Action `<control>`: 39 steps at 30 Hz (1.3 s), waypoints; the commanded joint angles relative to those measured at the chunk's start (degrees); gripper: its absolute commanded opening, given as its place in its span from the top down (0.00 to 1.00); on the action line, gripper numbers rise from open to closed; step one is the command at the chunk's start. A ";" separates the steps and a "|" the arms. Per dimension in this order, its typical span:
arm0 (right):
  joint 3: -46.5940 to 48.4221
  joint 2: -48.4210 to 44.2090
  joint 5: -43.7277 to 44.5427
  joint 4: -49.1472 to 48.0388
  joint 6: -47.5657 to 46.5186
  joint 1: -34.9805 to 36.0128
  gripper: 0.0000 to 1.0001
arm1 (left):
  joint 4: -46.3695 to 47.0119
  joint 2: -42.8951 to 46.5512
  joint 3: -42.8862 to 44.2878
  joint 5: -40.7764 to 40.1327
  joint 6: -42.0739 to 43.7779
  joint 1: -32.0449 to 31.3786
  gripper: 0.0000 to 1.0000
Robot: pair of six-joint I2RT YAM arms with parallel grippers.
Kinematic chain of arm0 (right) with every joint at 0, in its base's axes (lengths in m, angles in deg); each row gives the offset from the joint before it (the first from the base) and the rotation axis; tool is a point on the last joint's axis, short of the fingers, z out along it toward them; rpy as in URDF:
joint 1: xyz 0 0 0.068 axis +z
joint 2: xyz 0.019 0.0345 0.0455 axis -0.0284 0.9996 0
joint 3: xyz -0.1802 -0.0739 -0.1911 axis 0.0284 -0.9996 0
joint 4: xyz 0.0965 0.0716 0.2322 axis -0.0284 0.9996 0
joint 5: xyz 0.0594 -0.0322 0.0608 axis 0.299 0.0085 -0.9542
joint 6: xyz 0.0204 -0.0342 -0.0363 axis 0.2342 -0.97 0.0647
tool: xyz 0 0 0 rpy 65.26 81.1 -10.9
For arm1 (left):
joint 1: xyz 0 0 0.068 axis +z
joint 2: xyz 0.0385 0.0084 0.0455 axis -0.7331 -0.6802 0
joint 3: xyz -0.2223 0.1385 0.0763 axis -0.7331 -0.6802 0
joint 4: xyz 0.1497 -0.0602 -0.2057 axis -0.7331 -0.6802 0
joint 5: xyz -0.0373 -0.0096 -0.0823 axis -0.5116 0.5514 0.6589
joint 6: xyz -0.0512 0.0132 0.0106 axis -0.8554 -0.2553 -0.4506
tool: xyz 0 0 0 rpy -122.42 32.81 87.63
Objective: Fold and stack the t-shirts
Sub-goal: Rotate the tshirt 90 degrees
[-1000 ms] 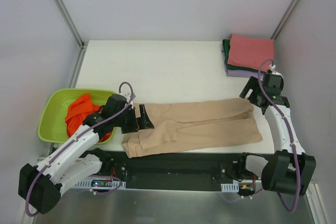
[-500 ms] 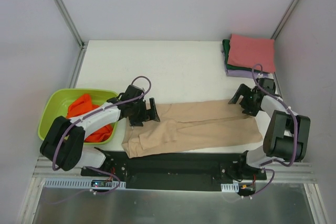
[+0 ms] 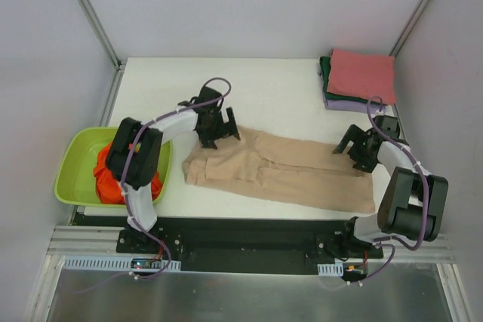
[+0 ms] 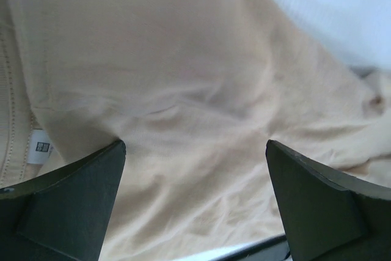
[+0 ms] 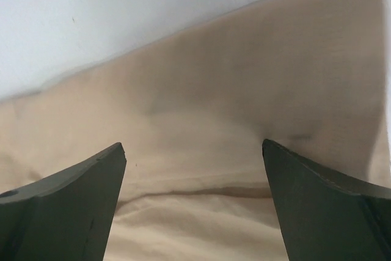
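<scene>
Now: beige soft cloth trousers (image 3: pixel 287 175) flat on white counter (image 3: pixel 173 88), long axis left-right (left end slightly farther). Left jaws over left end, right jaws over right end, both spread wide, gripping nothing.

A spread pair of trousers (image 3: pixel 287 175) lies left to right across the middle of the tabletop (image 3: pixel 256 84); a stack of folded t-shirts (image 3: pixel 361 77) sits in the far right corner; a basin (image 3: pixel 74 165) sits at the near left edge, with a bunched t-shirt (image 3: pixel 104 180) in it.
</scene>
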 commanded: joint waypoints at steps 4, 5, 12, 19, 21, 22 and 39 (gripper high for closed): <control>-9.16 -7.92 -6.60 3.10 4.28 -0.10 0.04 | -7.17 -29.41 38.68 -2.60 5.28 6.24 0.01; -11.27 -9.14 -10.98 1.27 4.64 0.07 0.04 | -9.01 -33.02 46.14 -1.02 5.29 6.51 0.01; -17.61 -18.99 -15.33 5.02 8.85 18.06 0.04 | -6.68 -53.17 80.48 14.70 0.03 8.79 0.01; -24.03 -25.59 -15.16 2.13 20.54 39.85 0.04 | 5.38 -51.67 74.94 11.39 -4.46 8.97 0.01; -23.60 -25.24 -15.16 0.29 21.69 45.66 0.04 | 9.23 -53.96 75.74 14.18 -7.87 9.15 0.01; -23.07 -24.63 -15.07 -0.67 22.39 48.12 0.04 | 11.60 -55.45 76.09 17.42 -11.12 9.32 0.01; 4.43 -6.15 -2.35 8.61 10.72 63.79 0.04 | 22.09 -58.03 80.23 21.66 -17.75 10.03 0.01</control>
